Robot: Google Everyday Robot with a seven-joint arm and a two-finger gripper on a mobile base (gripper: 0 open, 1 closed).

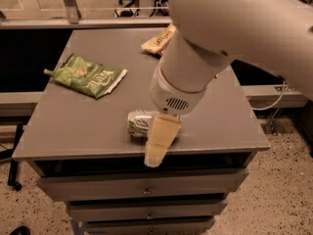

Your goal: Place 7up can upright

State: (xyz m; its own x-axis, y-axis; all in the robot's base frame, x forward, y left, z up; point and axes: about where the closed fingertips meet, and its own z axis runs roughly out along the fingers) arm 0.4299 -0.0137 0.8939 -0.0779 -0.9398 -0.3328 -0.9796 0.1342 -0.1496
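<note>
The 7up can [140,123] lies on its side near the front edge of the grey table [73,126]; its silver-white body with a green band shows to the left of my arm. My gripper [159,143] hangs from the big white arm, directly in front of the can's right half, which it hides. Its pale tan tip reaches over the table's front edge.
A green crinkled snack bag [88,75] lies at the table's left. A brown snack bag [156,41] lies at the back, partly hidden by my arm. Drawers [146,190] sit below the table top. A rail runs behind the table.
</note>
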